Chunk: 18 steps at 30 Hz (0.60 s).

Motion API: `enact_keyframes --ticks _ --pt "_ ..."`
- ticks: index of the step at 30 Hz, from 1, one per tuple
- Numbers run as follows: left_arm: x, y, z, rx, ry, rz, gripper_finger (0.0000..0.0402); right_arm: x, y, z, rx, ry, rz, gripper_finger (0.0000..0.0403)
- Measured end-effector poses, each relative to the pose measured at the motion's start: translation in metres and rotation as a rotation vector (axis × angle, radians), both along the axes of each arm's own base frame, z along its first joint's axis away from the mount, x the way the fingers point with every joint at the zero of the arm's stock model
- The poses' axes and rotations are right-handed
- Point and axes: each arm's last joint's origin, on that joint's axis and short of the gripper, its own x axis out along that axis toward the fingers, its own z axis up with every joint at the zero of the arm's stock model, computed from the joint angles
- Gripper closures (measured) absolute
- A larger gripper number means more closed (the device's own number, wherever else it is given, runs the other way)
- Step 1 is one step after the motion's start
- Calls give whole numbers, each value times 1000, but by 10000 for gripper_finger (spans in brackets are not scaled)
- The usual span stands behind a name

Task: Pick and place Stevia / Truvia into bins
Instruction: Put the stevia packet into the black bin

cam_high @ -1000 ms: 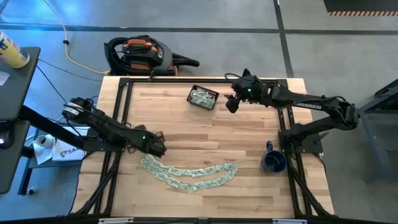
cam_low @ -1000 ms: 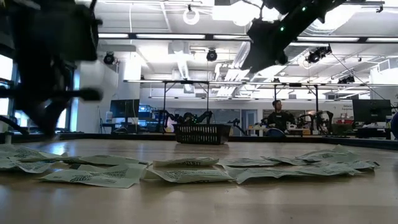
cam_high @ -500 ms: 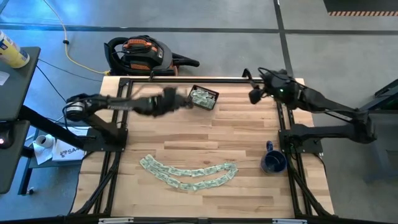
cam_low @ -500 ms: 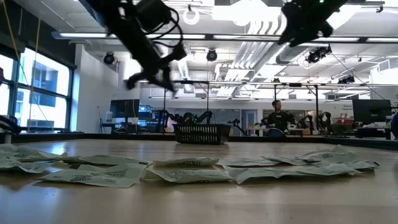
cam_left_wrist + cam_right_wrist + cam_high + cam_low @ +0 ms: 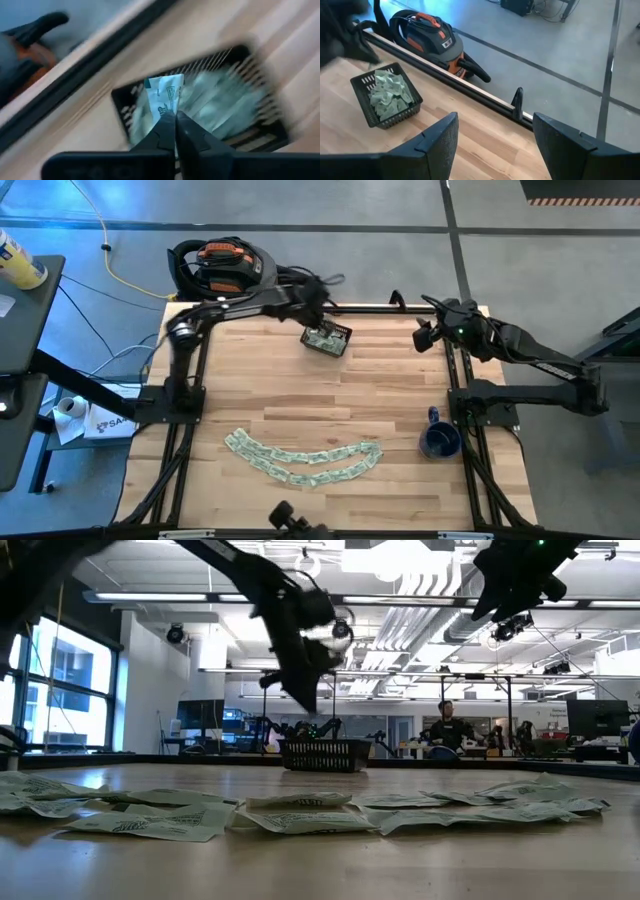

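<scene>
The dark slatted basket (image 5: 327,338) stands near the table's far edge with several green-white sachets inside (image 5: 220,102); it also shows in the low view (image 5: 326,754) and the right wrist view (image 5: 387,95). My left gripper (image 5: 318,300) (image 5: 175,116) hovers above the basket, shut on one sachet (image 5: 165,92). Many more sachets (image 5: 300,460) (image 5: 300,812) lie flat in a curved row near the table's near edge. My right gripper (image 5: 425,338) (image 5: 495,145) is open and raised near the far right corner, to the right of the basket. My left gripper pinches a single sachet between its two fingertips at one end (image 5: 168,107). The rest of the sachet sticks out beyond the fingertips, lifted clear, over the basket's rim and the sachets inside it.
A dark blue mug (image 5: 438,440) stands by the table's right edge. An orange-black vacuum (image 5: 225,265) (image 5: 425,35) lies on the floor beyond the far edge. Black frame rails (image 5: 195,370) run along the table's sides. Bare wood lies between the basket and the sachet row.
My left gripper has risen from the left end of the sachet row and swung across to the far edge, ending above the basket with a sachet in its fingers. My right gripper has drawn away from the basket toward the far right corner.
</scene>
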Motion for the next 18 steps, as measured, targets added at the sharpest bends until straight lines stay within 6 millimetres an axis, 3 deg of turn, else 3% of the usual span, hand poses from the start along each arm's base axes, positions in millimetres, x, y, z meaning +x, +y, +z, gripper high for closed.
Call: enact_keyframes --ticks 4,9,14,18 --pt "15 -2 -17 -19 187 -194 328 0 0 0 0 0 0 157" --pt "26 -14 -22 -21 220 -283 297 0 0 0 1 4 1 157" --pt "15 -33 3 -14 270 -281 277 0 0 -1 3 18 6 157" --pt "-8 -69 23 -109 404 -343 267 1 1 -2 23 30 60 157"
